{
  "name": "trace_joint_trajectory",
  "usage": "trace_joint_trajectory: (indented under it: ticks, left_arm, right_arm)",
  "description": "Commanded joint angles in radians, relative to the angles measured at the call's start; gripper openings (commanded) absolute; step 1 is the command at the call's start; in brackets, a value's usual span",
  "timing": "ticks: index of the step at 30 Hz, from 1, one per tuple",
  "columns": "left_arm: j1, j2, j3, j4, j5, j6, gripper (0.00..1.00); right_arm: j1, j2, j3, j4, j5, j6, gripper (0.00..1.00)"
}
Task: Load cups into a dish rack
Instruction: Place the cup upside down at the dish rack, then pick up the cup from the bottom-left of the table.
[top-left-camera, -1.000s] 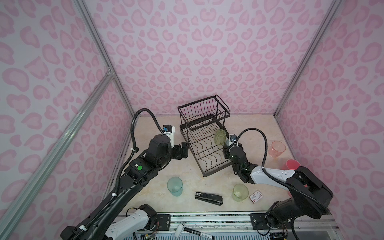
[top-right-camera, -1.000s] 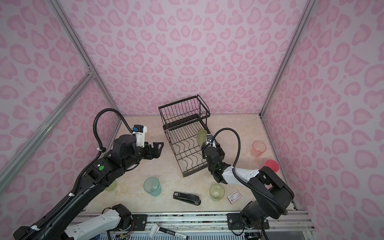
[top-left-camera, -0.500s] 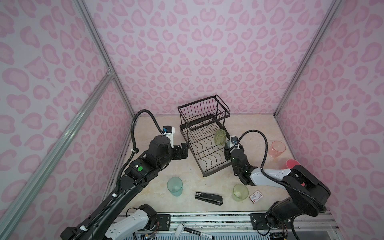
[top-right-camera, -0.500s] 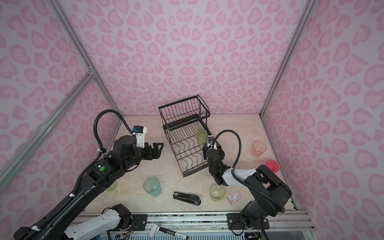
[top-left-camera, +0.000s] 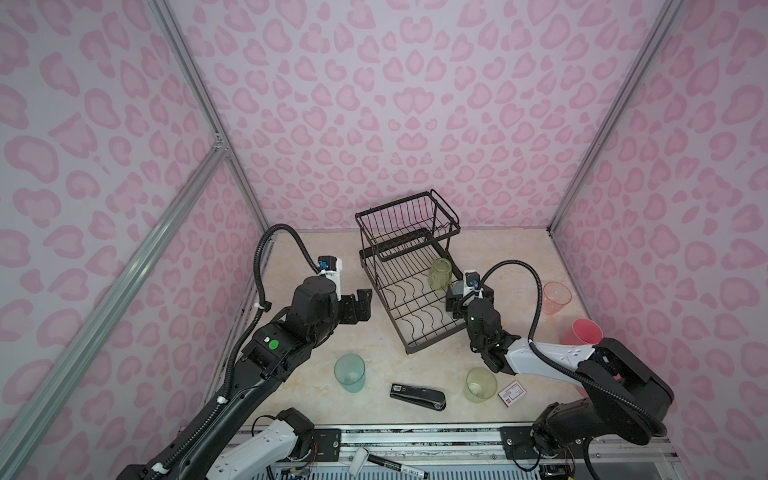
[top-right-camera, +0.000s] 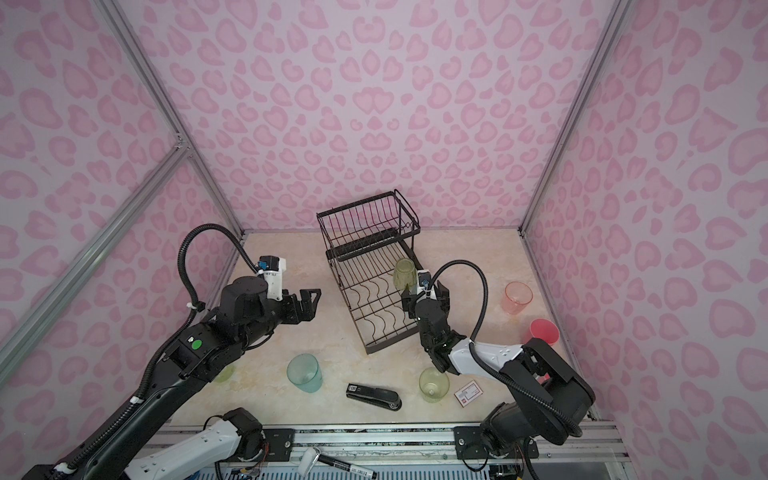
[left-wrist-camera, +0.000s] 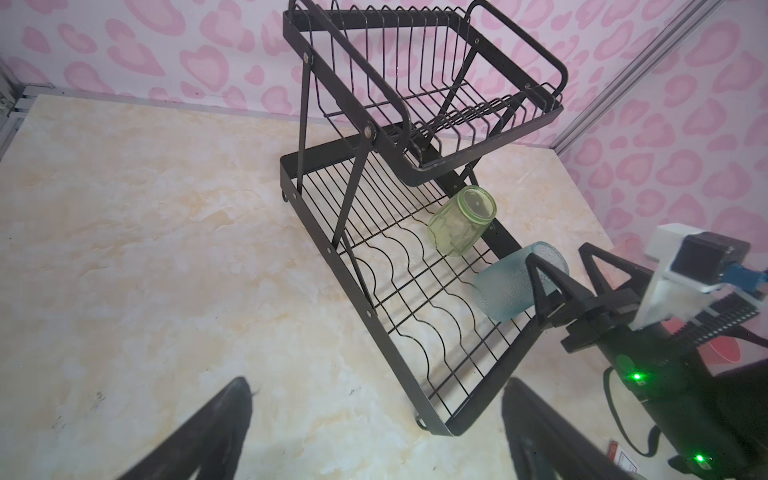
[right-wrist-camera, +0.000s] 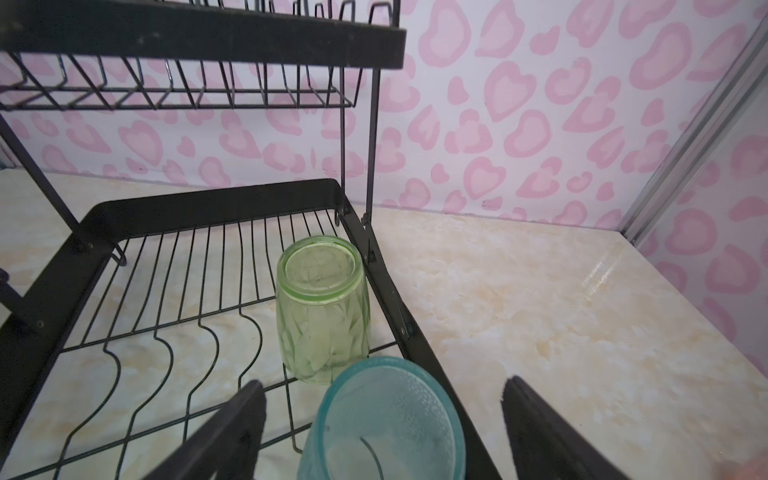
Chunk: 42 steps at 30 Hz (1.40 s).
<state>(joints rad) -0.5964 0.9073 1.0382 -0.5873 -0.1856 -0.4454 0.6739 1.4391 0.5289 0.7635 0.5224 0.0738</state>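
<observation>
- A black stapler (top-left-camera: 417, 397) lies near the front edge of the marble-look table (top-left-camera: 498, 245). It sits between an upright frosted teal tumbler (top-left-camera: 350, 372) and an upright yellow-green tumbler (top-left-camera: 481, 384), with a small red-and-white card (top-left-camera: 512, 392) just beside the latter.
- A clear pink tumbler (top-left-camera: 556, 297) and an opaque pink tumbler (top-left-camera: 582, 332) stand by the right wall, well apart from the black wire dish rack (left-wrist-camera: 328, 249).
- In a top view, another yellowish tumbler (top-right-camera: 224, 372) peeks out from under the left arm.
- In the rack's lower tray, a ribbed green cup (right-wrist-camera: 322, 307) stands base-up against the right rim, under the edge of the raised basket.
- Just beside it, nearer the tray's front, a frosted teal cup (right-wrist-camera: 386, 419) rests tilted at the same rim.
- The right gripper (right-wrist-camera: 384, 384) straddles that teal cup with its jaws spread wide, a gap showing at either fingertip.
- The left gripper (left-wrist-camera: 378, 383) hovers over bare table to the left of the rack, its jaws wide and empty.
</observation>
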Motion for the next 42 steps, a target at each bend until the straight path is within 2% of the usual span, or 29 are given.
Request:
trace_joint_trajectory:
  ticks: [1,8,15,19,26,31,34,42]
  left_arm:
    - [0.000,-0.012,-0.007,-0.033,-0.032,-0.009,0.96]
    - [0.000,-0.030,-0.016,-0.093,-0.065,-0.028,0.97]
    - [0.000,-0.059,-0.050,-0.205,-0.080,-0.096,0.96]
    - [0.001,-0.062,-0.090,-0.270,-0.047,-0.165,0.92]
    - [0.000,-0.071,-0.131,-0.393,-0.003,-0.227,0.81]
    - [-0.015,-0.077,-0.139,-0.448,0.049,-0.257,0.74]
    - [-0.035,-0.079,-0.142,-0.472,0.085,-0.275,0.72]
    - [-0.098,-0.044,-0.111,-0.535,0.097,-0.322,0.69]
  right_arm:
    - [-0.002,-0.033,-0.006,-0.023,0.002,-0.012,0.90]
    - [-0.022,-0.132,-0.016,-0.118,-0.021,0.014,0.91]
    - [-0.040,-0.207,0.030,-0.367,-0.022,0.114,0.90]
    - [-0.060,-0.237,0.078,-0.552,-0.042,0.201,0.87]
    - [-0.160,-0.255,0.156,-0.827,-0.190,0.324,0.81]
    - [-0.210,-0.258,0.181,-0.910,-0.237,0.347,0.78]
    - [-0.223,-0.257,0.194,-0.933,-0.239,0.351,0.77]
    - [-0.232,-0.253,0.205,-0.969,-0.227,0.354,0.76]
